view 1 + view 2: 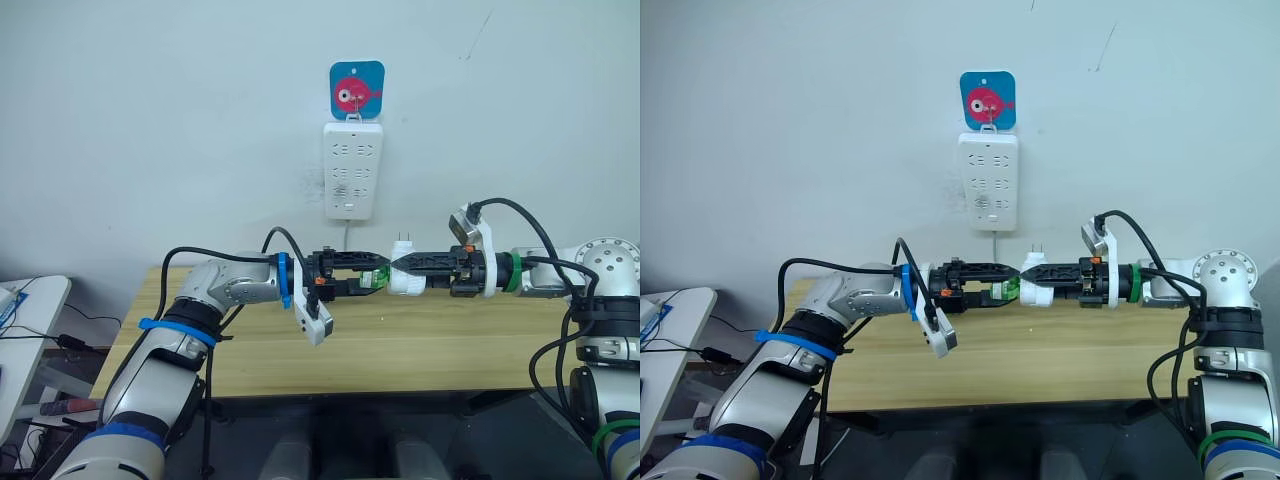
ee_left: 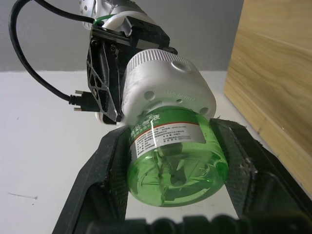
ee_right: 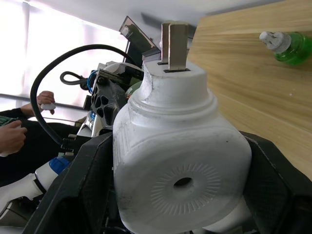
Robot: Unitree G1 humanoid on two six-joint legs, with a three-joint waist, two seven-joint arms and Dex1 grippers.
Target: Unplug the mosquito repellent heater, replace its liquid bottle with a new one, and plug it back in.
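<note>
1. Pale grey wall [image 1: 150, 120] backs a light wooden table [image 1: 420, 350]; a white power strip [image 1: 352, 170] hangs on that wall under a blue card with a pink fish [image 1: 357, 90].
2. You have the mosquito repellent heater [image 1: 408, 278] held in the air above the table, below the power strip and unplugged, its two metal prongs pointing up.
3. Your right gripper [image 1: 400, 266] is pinching the white heater body; the right wrist view shows both black fingers [image 3: 83, 180] pressed against its sides.
4. Your left gripper [image 1: 378, 276] is pinching the green bottle [image 2: 175, 161], which is seated in the heater's base; the left wrist view shows a finger on each side of the bottle.
5. Count: one heater, two grippers, one power strip, two green bottles. The second bottle [image 3: 287, 46], white-capped, stands on the table in the right wrist view.
6. Hard to read: the bottle label text is too small to make out. A person's hands [image 3: 12, 134] sit cut off at the edge of the right wrist view, one holding a small white object you cannot identify.
</note>
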